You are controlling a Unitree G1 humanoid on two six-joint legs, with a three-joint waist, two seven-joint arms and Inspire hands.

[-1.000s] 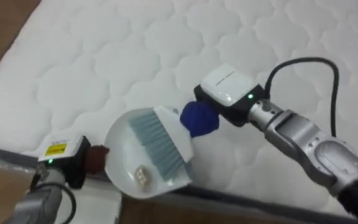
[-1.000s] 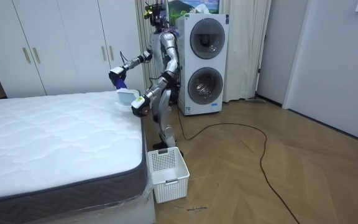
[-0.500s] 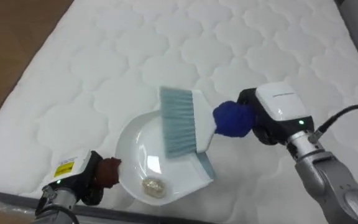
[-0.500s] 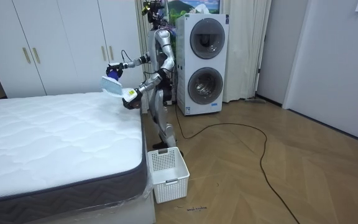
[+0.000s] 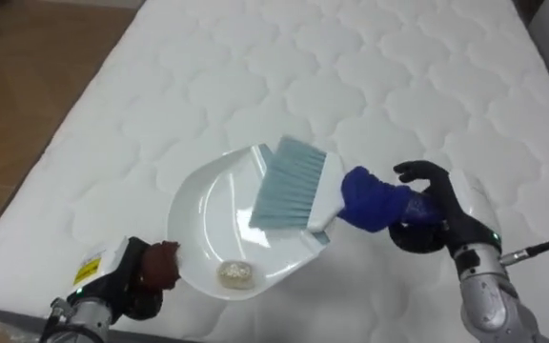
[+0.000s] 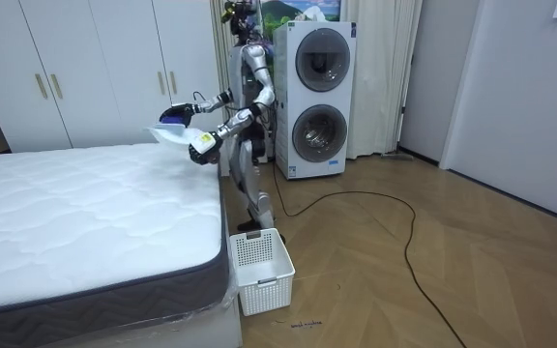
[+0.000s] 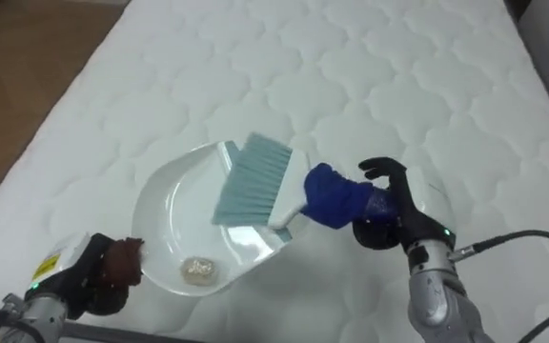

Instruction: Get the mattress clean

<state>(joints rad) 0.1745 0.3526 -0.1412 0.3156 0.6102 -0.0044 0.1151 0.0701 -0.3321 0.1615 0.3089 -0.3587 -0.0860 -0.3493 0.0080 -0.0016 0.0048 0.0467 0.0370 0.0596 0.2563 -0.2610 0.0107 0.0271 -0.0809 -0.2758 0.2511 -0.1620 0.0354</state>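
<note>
Brush [image 5: 294, 186] & dustpan [image 5: 208, 214] meet btw the two hands, over the bed [image 5: 398, 57]. Right hand [image 5: 434, 205] is opening round the brush's blue handle, one finger standing off it. Brush long axis runs out from that hand toward the left hand, bristles leading, fanned across the pan's straight mouth. Left hand [image 5: 127, 289] is curled round the pan's brown grip. Pan axis runs from that hand toward the right hand, mouth end farthest from it, facing the brush. So the 2 tools lie approx nose to nose, w/ bristles closing the open side.

Crumb [image 5: 237, 274] sits inside the pan at its rounded back, just beside the grip: much nearer the left hand than the right, clear of the bristle tips.

Judgement: sweeping-in looks done. Next is prob. emptying, maybe into the white basket [image 6: 262, 269] on the floor, well below both hands. That turns on the left hand keeping the mouth end no lower than the grip end, else the crumb rolls out toward the right hand.
</note>
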